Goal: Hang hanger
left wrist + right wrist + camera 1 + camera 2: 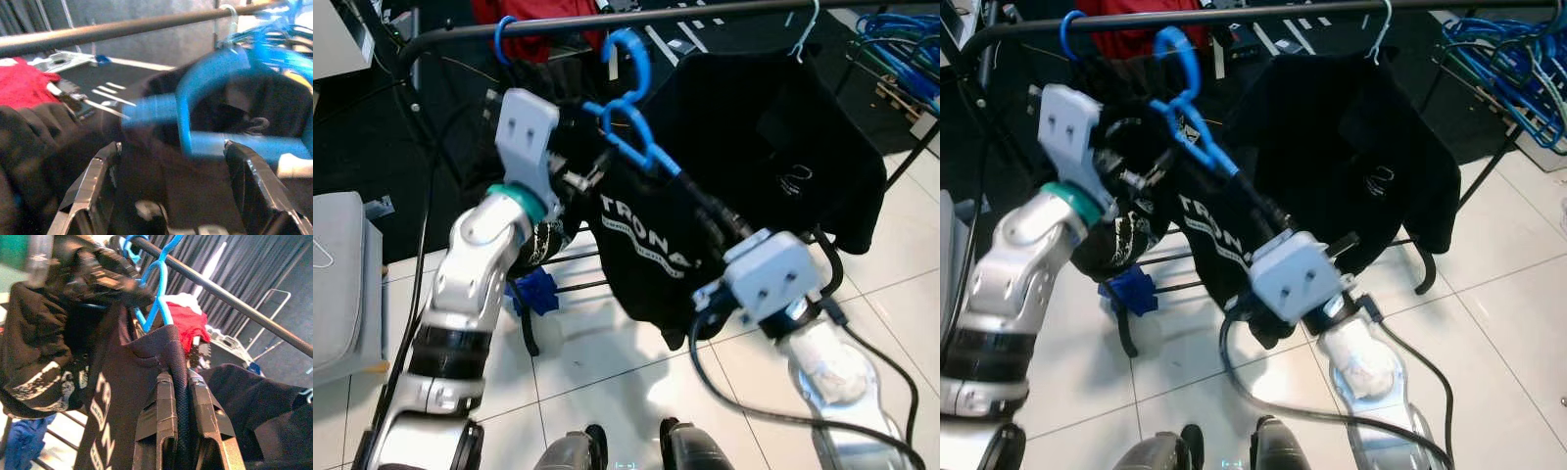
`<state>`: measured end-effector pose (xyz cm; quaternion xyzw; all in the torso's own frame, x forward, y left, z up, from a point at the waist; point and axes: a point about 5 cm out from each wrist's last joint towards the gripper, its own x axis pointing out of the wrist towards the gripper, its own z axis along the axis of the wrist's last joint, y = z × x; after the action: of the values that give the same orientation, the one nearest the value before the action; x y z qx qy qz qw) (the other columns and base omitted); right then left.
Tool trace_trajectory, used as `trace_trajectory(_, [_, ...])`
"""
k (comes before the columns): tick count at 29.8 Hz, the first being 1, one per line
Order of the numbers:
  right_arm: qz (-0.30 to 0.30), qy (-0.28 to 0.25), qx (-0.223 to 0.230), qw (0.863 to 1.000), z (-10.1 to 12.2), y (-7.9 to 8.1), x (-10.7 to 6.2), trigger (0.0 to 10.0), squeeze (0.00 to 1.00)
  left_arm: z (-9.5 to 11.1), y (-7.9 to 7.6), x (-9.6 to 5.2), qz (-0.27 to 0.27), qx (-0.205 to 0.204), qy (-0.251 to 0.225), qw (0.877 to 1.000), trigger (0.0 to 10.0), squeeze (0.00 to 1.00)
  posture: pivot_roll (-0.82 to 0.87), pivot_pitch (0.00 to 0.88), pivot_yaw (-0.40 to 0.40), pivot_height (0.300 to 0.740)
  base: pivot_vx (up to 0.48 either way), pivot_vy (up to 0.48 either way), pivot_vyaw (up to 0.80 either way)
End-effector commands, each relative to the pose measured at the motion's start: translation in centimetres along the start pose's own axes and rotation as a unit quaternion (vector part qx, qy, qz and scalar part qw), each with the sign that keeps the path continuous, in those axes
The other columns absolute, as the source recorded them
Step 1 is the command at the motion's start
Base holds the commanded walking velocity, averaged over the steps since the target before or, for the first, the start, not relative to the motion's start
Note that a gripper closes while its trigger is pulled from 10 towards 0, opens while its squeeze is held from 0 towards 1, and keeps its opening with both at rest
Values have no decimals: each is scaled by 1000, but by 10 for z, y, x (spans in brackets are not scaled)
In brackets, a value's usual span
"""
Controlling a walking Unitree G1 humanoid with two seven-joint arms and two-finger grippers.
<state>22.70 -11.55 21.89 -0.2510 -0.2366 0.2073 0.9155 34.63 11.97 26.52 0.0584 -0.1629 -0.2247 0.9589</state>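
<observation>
A blue hanger (636, 127) carries a black T-shirt (646, 255) with white lettering. Its hook (631, 54) is held up just below the black rail (705, 12), not over it. My right gripper (182, 396) is shut on the shirt-covered shoulder of the hanger, reaching up from the lower right (715, 220). My left gripper (171, 161) is open, and the blue hook (205, 98) lies blurred just beyond its spread fingers (93, 186). From the head, the left gripper (587, 178) sits beside the hanger's neck, against another dark garment.
On the rail hang a second blue hook (501, 39) with a dark garment, and a black shirt (783, 127) on a white hanger (803, 39). A red garment (543, 12) lies behind. A grey cushion (337, 274) is at left, blue hangers (901, 49) at right. The floor is white tile.
</observation>
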Motion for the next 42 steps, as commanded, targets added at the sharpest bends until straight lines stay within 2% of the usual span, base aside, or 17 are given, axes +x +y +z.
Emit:
trace_trajectory(1, [12, -33, -8, 999, 11, 2, -3, 10000, 0, -1, 7, 3, 18, 4, 7, 1000, 10000, 0, -225, 112, 130, 740, 0, 0, 0])
trace_trajectory(6, [16, -37, -13, 999, 13, 2, -5, 10000, 0, 3, 19, 3, 36, 32, 10, 999, 10000, 0, -227, 112, 133, 740, 0, 0, 0])
trace_trajectory(14, [4, -45, -23, 999, 16, -2, -4, 10000, 0, 0, 21, -3, 15, 30, 22, 999, 10000, 0, -227, 115, 138, 740, 0, 0, 0])
trace_trajectory(15, [-12, -37, -25, 999, 13, -6, -3, 10000, 0, 3, 15, -9, -33, -16, 20, 999, 10000, 0, -224, 114, 140, 740, 0, 0, 0])
trace_trajectory(17, [-47, -22, -16, 999, 6, -14, 0, 10000, 0, 12, -1, -31, -153, -85, 9, 985, 10000, 0, -210, 119, 143, 740, 0, 0, 0])
trace_trajectory(18, [-57, -19, -13, 998, 4, -17, 1, 10000, 0, 13, -6, -39, -184, -91, 12, 979, 10000, 0, -210, 119, 143, 740, 0, 0, 0])
trace_trajectory(21, [-60, -18, -12, 998, 3, -18, 1, 10000, 0, 12, -7, -44, -192, -86, 17, 977, 10000, 0, -210, 119, 143, 740, 0, 0, 0])
trace_trajectory(23, [-60, -19, -13, 998, 3, -19, 1, 10000, 0, 7, -2, -46, -176, -69, 28, 982, 10000, 0, -203, 122, 144, 740, 0, 0, 0])
trace_trajectory(25, [-58, -22, -14, 998, 4, -20, 1, 10000, 0, 2, 7, -43, -133, -42, 41, 989, 10000, 0, -201, 123, 141, 740, 0, 0, 0])
trace_trajectory(27, [-57, -23, -14, 998, 5, -20, 0, 10000, 0, 1, 10, -41, -119, -32, 46, 991, 10000, 0, -201, 123, 141, 740, 0, 0, 0])
trace_trajectory(28, [-46, -28, -13, 998, 7, -18, 1, 10000, 0, 0, 12, -36, -91, -24, 44, 995, 10000, 0, -202, 124, 139, 740, 0, 0, 0])
trace_trajectory(29, [-46, -28, -13, 998, 7, -18, 1, 10000, 0, 0, 12, -36, -91, -24, 44, 995, 10000, 0, -202, 124, 139, 740, 0, 0, 0])
trace_trajectory(31, [-25, -37, -11, 999, 11, -12, 2, 10000, 0, -1, 15, -26, -49, -10, 43, 998, 10000, 0, -206, 122, 137, 740, 0, 0, 0])
trace_trajectory(36, [-9, -46, -9, 999, 14, -6, 3, 10000, 0, -2, 16, -19, -23, -4, 49, 999, 10000, 0, -212, 121, 137, 740, 0, 0, 0])
trace_trajectory(39, [0, -49, -9, 999, 17, -3, 1, 10000, 0, -1, 24, -15, 16, -3, 52, 999, 10000, 0, -219, 124, 140, 740, 0, 0, 0])
trace_trajectory(42, [1, -49, -9, 999, 18, -2, 1, 10000, 0, -1, 26, -14, 21, 0, 55, 998, 10000, 0, -221, 124, 142, 740, 0, 0, 0])
